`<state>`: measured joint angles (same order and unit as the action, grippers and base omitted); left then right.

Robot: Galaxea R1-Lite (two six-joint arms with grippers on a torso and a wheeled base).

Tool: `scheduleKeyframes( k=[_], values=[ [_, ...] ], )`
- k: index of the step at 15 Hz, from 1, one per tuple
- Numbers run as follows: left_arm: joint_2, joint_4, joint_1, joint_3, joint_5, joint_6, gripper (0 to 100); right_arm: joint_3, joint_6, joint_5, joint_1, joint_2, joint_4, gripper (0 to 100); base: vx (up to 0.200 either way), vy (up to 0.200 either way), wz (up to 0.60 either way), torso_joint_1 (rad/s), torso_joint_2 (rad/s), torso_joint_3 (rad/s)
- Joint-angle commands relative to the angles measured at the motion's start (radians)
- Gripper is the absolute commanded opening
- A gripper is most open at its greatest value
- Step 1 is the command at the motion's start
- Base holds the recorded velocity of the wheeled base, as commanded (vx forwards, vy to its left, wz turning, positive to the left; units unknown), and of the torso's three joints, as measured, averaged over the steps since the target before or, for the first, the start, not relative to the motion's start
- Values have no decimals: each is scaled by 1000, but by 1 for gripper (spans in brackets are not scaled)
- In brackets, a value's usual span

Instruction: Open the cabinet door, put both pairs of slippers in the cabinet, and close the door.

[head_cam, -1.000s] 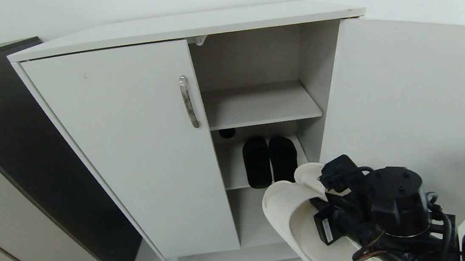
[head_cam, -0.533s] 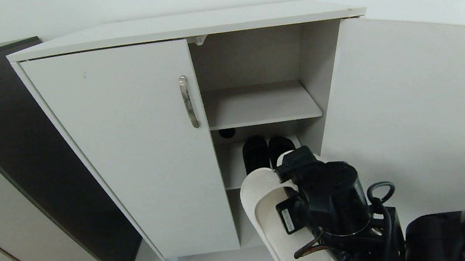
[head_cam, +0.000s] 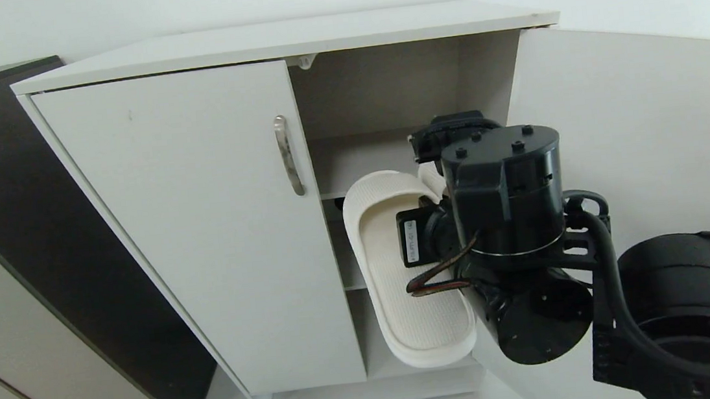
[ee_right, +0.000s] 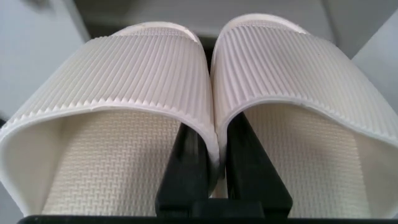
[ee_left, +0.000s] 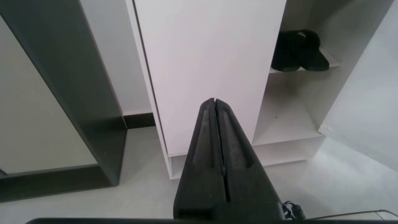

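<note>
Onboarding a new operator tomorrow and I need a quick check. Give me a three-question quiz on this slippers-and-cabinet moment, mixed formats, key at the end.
1. True or false: the left gripper holds a slipper.
2. What holds the white slippers? A: left gripper. B: right gripper. C: nothing, they lie loose.
3. Fill in: the black slippers lie on a ___ inside the cabinet.

Key
1. False: it is shut and empty.
2. B.
3. shelf.
</note>
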<state>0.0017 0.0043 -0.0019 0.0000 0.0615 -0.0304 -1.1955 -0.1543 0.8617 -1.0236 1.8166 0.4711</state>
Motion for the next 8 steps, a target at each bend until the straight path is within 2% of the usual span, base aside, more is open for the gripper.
scheduleKeyframes(
  k=[1,3,8],
  values=[
    [0,0,0,0,0,0,0,-19,-19,-1,31,15,0,0,0,0,0,0,0,0],
    [0,0,0,0,0,0,0,-21,-51,-1,65,29,-2,0,0,0,0,0,0,0],
    [0,0,0,0,0,0,0,-16,-53,-3,71,46,-2,0,0,0,0,0,0,0]
  ],
)
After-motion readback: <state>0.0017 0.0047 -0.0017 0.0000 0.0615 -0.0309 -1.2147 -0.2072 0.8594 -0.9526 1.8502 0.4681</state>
